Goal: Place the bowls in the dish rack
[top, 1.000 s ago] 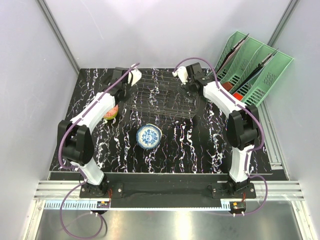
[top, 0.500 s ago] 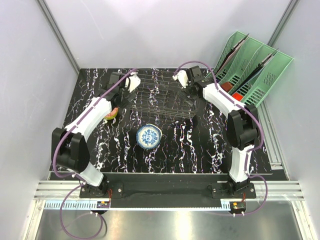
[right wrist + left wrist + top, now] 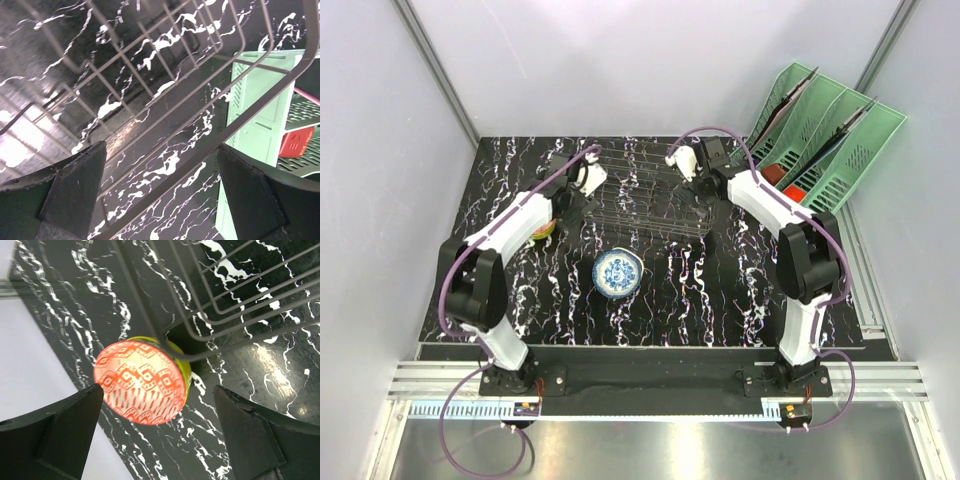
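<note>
Your left gripper (image 3: pixel 156 390) has slid slightly nearer along the dish rack's (image 3: pixel 640 195) left end, jaws wide apart and empty above the lime-green bowl (image 3: pixel 142 382) just beside it, while your right gripper (image 3: pixel 161 147) gapes equally wide over the rack's right-end wires; the blue-patterned bowl (image 3: pixel 618 272) sits before the rack

The table (image 3: pixel 720 290) is black with thin white veins, like marble. One bowl (image 3: pixel 618 272) is white with a blue flower pattern. The other bowl (image 3: pixel 142 382) is yellow-green outside and has a red-orange zigzag pattern inside. The rack (image 3: pixel 640 195) is dark grey wire. The organizer (image 3: pixel 825 140) is mint green.
</note>
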Motion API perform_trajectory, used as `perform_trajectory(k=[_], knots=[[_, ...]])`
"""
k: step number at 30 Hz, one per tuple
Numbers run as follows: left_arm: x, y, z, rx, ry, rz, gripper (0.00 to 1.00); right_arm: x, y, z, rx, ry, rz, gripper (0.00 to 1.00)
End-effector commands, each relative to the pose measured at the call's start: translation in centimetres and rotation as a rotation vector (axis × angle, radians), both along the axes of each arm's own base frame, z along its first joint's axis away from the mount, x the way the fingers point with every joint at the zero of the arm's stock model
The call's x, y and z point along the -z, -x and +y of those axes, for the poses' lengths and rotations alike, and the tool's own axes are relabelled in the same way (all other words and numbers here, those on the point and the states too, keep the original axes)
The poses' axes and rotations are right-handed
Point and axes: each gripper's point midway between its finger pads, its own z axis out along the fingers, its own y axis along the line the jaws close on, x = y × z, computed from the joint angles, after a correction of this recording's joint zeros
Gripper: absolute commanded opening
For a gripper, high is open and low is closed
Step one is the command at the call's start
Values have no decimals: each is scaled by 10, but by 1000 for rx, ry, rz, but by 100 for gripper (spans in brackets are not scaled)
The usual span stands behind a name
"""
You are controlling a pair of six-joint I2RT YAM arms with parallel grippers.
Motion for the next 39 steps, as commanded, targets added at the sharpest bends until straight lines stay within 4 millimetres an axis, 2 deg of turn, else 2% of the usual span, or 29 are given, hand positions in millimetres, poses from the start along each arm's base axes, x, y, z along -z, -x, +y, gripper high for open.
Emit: perform_trajectory(k=[1,13,14,21,22,29,35,39], knots=[[-3,-18,-8,-17,17,-21,99,-25,14,19,-61,-62,-30,100],[-7,-70,-5,-137,-22,-104,99,-24,58,50,-187,-100,39,100],[-7,-76,-7,-147,-19,-112,99,-23,62,58,-212,-119,51,100],[-3,-101,-12,-171,-39,-132,99,-17,75,80,-273,-111,73,100],[2,-104,-12,-173,-47,-124,99,-17,75,82,-276,-108,76,100],[3,-121,-15,-183,-67,-139,99,-7,75,102,-306,-108,95,100],[0,-135,-21,-178,-68,-154,99,-8,70,121,-336,-105,91,100],[-3,-146,-32,-162,-70,-165,99,-17,62,135,-352,-107,65,100]])
